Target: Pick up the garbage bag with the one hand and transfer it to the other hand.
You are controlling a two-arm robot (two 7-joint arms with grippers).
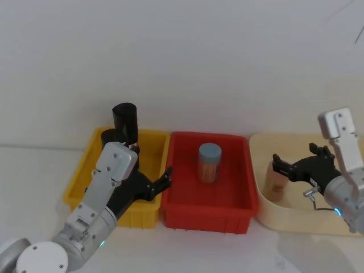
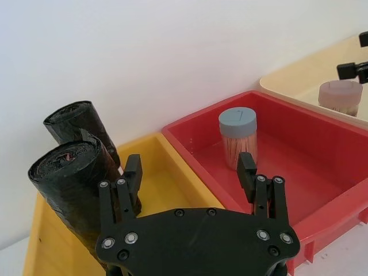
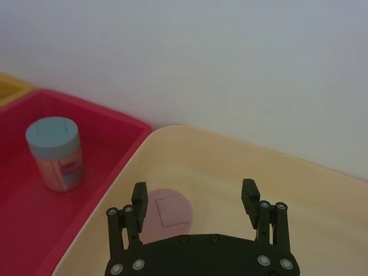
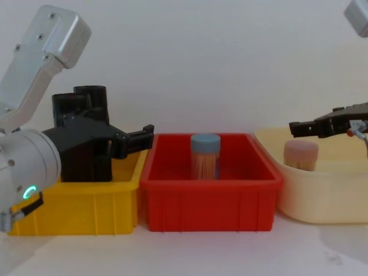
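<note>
Yellow bin (image 4: pixel 75 201): far left; two black rolls upright at its back, close together.
Bag (image 2: pixel 77 123): the farther, taller roll, at the back of the bin; no sticker seen; untouched.
Second roll (image 2: pixel 66 195): nearer the gripper, with a red fleck at its top; best left alone.
Left gripper (image 2: pixel 190 164): on the green-lit arm, hovering over the bin's right half; jaws wide, nothing between them; one finger (image 2: pixel 132 178) just beside the second roll, contact impossible to tell.
Step in hand: reaching for the bag; grasp not yet made, task judged barely started.
Doing it well: shift toward the back of the bin and clear of the second roll, so that only the bag sits between the fingers. Close across the bag's upper half, leaving its lower half free for the other gripper. Squeeze firmly, since crinkled plastic probably gives and slips. Lift straight up so the neighbour is not dragged over.
Risk: grabbing the nearer roll by mistake, or pinching both.
Red bin (image 4: pixel 210 201): middle; blue-lidded jar (image 1: pixel 209 162) upright inside; worth passing over high.
Right gripper (image 3: pixel 194 190): on the blue-lit arm, over the cream tray (image 4: pixel 322 195) at far right, above a pink-lidded jar (image 4: pixel 301 154); jaws wide, empty; well apart from the bag.
Handover: probably best above the red bin, with release only once the right gripper has closed.
</note>
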